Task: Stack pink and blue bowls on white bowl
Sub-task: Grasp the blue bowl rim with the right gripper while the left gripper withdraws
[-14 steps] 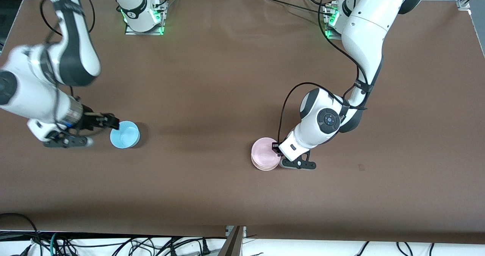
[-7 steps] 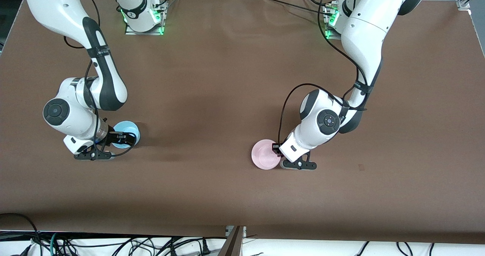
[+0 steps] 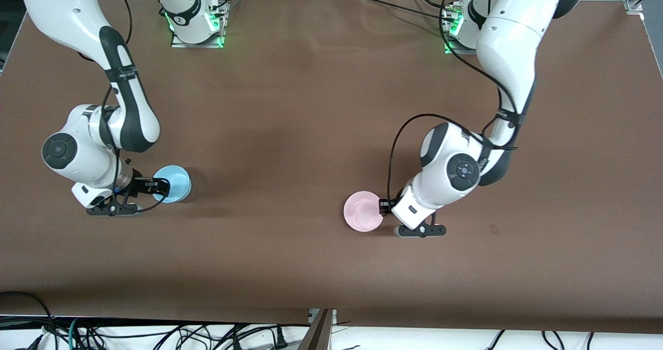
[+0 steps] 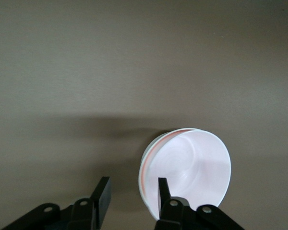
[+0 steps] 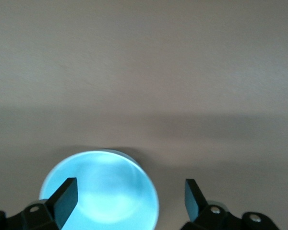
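Since a sec ago the left gripper [image 3: 384, 208] has let go of the pink bowl [image 3: 363, 211] and slid off toward the left arm's end of the table; its jaws now stand part open w/ nothing between them, one finger right at the rim. Pink bowl sits nested in the white bowl [image 4: 145, 177], only a sliver of white edge showing in the left wrist view. So pink step looks done.

Right gripper [image 3: 158, 187], swung in meanwhile, sits low at the blue bowl [image 3: 172, 184] toward the right arm's end, well apart from the stack; jaws wide, straddling the near rim, not yet pinched. Next, I'd say: close on that rim, lift, carry over to the stack, drop it in centred.

Count: 1 pink, 1 blue, 1 white bowl; 2 grippers.
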Available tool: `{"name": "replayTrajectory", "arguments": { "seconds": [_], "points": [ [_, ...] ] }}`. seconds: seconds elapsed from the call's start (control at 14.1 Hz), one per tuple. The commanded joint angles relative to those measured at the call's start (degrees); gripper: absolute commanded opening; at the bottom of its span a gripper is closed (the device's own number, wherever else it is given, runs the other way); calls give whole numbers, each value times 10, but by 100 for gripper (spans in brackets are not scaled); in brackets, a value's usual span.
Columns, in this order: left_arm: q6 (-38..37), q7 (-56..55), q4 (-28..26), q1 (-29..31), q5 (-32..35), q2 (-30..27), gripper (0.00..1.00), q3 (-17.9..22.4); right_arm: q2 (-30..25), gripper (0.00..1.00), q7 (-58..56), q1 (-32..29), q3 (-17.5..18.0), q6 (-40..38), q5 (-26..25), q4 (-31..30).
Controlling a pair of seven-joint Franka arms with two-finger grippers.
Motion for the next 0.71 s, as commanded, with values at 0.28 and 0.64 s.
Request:
{"name": "replayTrajectory", "arguments": {
  "seconds": [0.28, 0.64],
  "points": [
    [-162, 90, -18, 78, 19, -117, 100, 54, -31, 99, -42, -10, 4, 95, 9, -103],
    [-253, 110, -25, 143, 19, -193, 100, 105, -35, 99, -63, -14, 4, 146, 9, -143]
  ]
}}
